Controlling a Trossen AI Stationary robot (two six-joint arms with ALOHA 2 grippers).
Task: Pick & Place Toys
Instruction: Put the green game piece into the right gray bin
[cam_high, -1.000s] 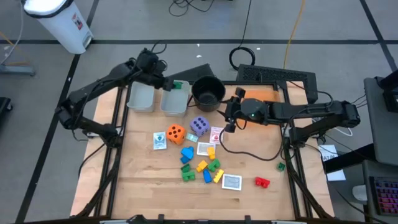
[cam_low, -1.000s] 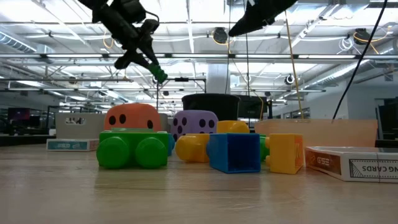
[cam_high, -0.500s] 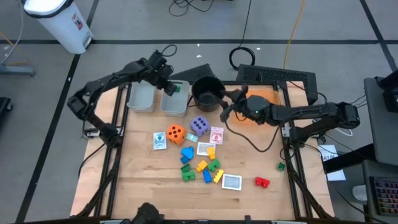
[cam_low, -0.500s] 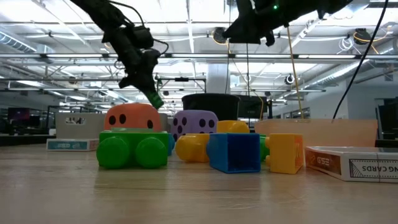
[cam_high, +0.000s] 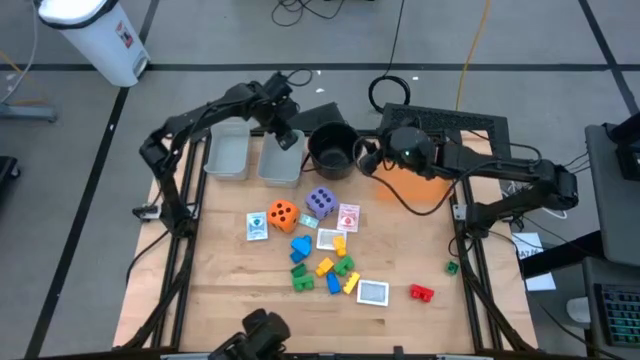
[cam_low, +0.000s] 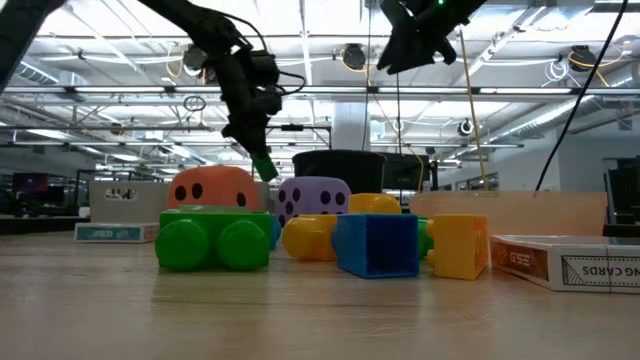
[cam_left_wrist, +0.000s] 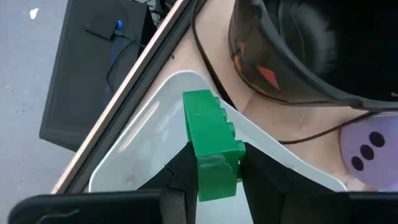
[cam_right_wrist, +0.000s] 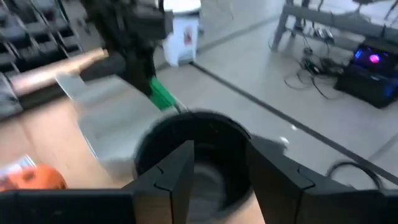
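Observation:
My left gripper (cam_high: 285, 138) is shut on a green block (cam_left_wrist: 210, 140) above the far end of the right grey bin (cam_left_wrist: 134, 158); the low view shows the block (cam_low: 263, 166) under the fingers. Open and with nothing between its fingers, my right gripper (cam_high: 368, 160) hangs beside the round black pot (cam_high: 333, 150), which shows past it in its wrist view (cam_right_wrist: 219, 163). On the table lie an orange die (cam_high: 283, 213), a purple die (cam_high: 320, 201), picture cards (cam_high: 257, 225) and a cluster of coloured blocks (cam_high: 325, 266). My left gripper pinches the green block between its two fingers by its two long sides (cam_left_wrist: 202, 167), at the block's near end. The fingers slant down from above and lie along the block, which sticks out past the fingertips. It hangs clear above the bin.
A second grey bin (cam_high: 227, 155) stands left of the first. A red block (cam_high: 421, 292) and a small green piece (cam_high: 452, 267) lie near the table's right edge. A cable (cam_high: 400, 205) trails across the board. Bare wood lies along the near edge.
My left gripper has sunk and gone a little toward the table's right with the green block, rolling its wrist, and now hangs lower over the right bin. My right gripper has gone from above the cards toward the far edge, up beside the black pot, turning as it went.

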